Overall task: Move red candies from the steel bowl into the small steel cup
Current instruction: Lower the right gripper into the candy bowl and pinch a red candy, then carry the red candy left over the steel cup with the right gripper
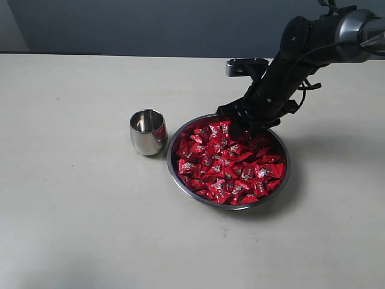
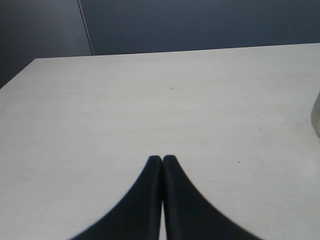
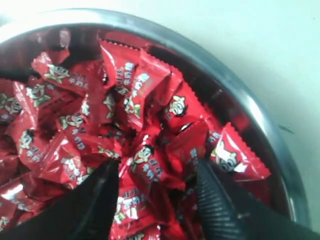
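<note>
The steel bowl sits right of centre, heaped with red candies. Just to its left stands the small steel cup, upright; I see nothing inside it. My right gripper is down at the bowl's far side, open, with its fingers spread over the heap. In the right wrist view the right gripper straddles several red candies, and the bowl's rim curves past. My left gripper is shut with nothing in it, over bare table; the cup's edge just shows.
The table is a pale, plain surface running to a dark wall at the back. The right arm reaches down from the upper right, over the bowl's far rim.
</note>
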You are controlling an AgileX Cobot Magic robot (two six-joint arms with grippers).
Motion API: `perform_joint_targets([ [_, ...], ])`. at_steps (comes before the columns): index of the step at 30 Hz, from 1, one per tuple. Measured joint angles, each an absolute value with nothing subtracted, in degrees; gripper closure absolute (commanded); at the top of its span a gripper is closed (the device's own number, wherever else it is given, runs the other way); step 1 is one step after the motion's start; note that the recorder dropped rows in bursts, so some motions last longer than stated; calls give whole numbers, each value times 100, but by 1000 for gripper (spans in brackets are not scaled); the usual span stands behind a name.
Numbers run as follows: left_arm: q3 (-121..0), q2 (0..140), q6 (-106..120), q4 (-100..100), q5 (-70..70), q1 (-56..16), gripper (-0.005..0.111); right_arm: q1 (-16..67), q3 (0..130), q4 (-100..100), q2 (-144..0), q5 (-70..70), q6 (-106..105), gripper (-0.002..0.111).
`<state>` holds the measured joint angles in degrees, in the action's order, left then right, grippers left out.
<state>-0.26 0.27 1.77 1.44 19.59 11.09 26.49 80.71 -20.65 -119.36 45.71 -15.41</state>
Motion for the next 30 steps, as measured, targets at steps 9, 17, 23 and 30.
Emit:
perform_joint_targets([
  [9, -26, 27, 177, 144, 1959, 1109, 106, 2732, 8071, -2334, -11974, 4461, -1541, 61],
  [17, -26, 27, 177, 144, 1959, 1109, 106, 2778, 8071, -2304, -11974, 4389, -1532, 61],
  [23, -26, 27, 177, 144, 1959, 1109, 106, 2778, 8071, -2294, -12127, 4534, -1532, 61],
  [30, -26, 27, 177, 144, 1959, 1109, 106, 2778, 8071, -2284, -12165, 4534, -1532, 80],
])
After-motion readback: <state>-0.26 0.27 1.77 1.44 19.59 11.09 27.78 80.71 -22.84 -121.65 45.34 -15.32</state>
